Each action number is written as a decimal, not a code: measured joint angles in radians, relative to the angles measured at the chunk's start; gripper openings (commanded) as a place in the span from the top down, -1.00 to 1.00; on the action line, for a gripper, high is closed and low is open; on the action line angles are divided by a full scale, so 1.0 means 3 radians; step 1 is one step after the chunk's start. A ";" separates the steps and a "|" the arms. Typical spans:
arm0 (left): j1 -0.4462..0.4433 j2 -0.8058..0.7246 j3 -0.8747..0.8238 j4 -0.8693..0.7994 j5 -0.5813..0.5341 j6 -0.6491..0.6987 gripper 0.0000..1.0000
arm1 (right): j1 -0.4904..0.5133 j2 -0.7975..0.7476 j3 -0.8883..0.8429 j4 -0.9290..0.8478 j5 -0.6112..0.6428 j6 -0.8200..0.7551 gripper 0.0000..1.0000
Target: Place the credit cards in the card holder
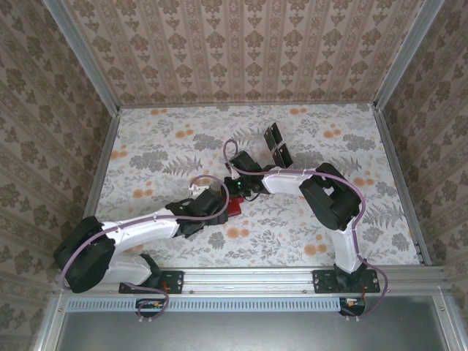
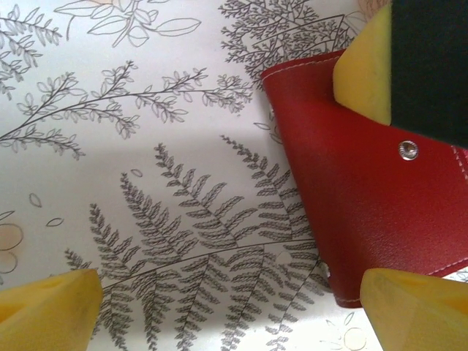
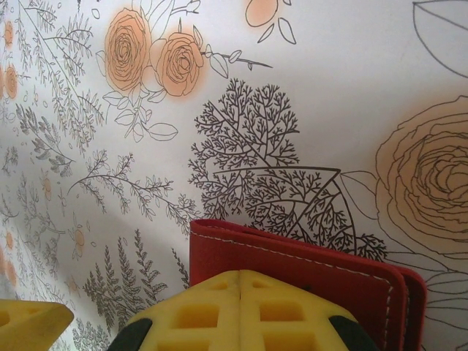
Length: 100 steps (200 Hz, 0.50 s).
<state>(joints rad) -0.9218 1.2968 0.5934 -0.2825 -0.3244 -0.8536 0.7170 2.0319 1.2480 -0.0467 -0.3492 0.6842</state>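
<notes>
Where overhead arms [image 1: 146, 230] mask card holder [image 2: 365, 197], wrist views show left tool [image 2: 230, 303] spread, right tool [image 3: 240, 285] closed.

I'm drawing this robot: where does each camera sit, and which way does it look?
Top external: high behind the arms, looking down on the table; both arms show, left tool and right tool meeting at the card holder, credit cards beyond.
Left wrist: on the left tool, looking down at the card holder; its open yellow fingers show.
Right wrist: on the right tool, looking low across the card holder; its shut fingers show.
Shared: the red card holder.
</notes>
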 measured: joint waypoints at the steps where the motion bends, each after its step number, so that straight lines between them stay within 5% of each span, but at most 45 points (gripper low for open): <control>1: 0.0000 0.0008 0.0005 0.0003 0.0000 0.0000 -1.00 | 0.0000 0.0000 0.0000 0.0000 0.0000 0.0000 1.00; 100: -0.0001 0.0188 0.0064 0.0224 0.0023 -0.0013 -1.00 | 0.0000 0.0000 -0.0038 0.0074 -0.0010 0.0003 1.00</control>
<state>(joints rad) -0.9222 1.3533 0.6125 -0.2153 -0.3176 -0.8574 0.7170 2.0319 1.2366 -0.0246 -0.3523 0.6849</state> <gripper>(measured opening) 0.997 0.043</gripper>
